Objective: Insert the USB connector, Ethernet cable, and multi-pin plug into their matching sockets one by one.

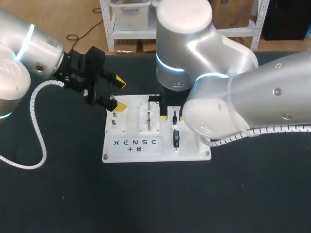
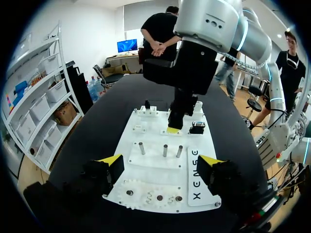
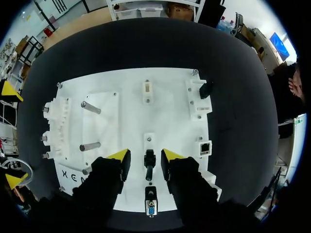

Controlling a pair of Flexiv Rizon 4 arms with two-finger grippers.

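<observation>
Right end effector point(image 3: 146, 156) straddling black connector point(image 3: 149, 165), white board point(image 3: 167, 104), dark table point(image 3: 233, 73)

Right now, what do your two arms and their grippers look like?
The left arm and right arm are smooth, rounded silver-grey shells with glowing cyan rings at the joints. Each trails a white spiral-wrapped cable. The left gripper and right gripper have blocky black bodies, each with two fingers capped in bright yellow wedge tips.
</observation>
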